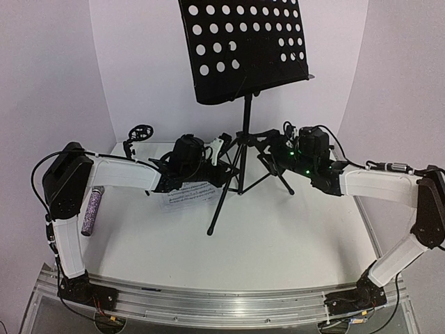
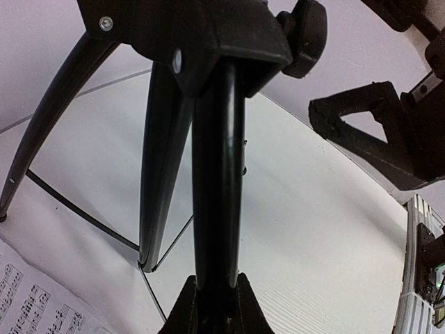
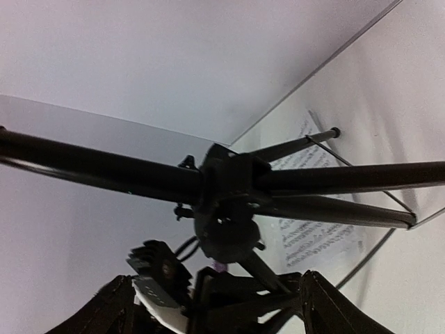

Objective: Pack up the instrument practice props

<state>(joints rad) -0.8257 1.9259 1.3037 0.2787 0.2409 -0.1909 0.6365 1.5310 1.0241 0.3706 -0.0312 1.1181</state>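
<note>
LEFT WRIST CAMERA: The left gripper [image 2: 215, 309] clamps both black fingers [image 2: 182, 313] on one leg of the tripod music stand [image 2: 219, 174], which runs up to its hub [image 2: 208, 35] and tightening knob [image 2: 306, 31]. Two other legs [image 2: 161, 160] angle down to the white table [image 2: 313, 229]. Sheet-music pages [image 2: 35, 299] lie at lower left. The right gripper's finger [image 2: 368, 136] hangs at right, clear of the held leg.

Music stand [image 1: 250, 69] upright, centre; sheet music [image 1: 186, 195] flat beside legs; microphone [image 1: 92, 210] lying left.
</note>
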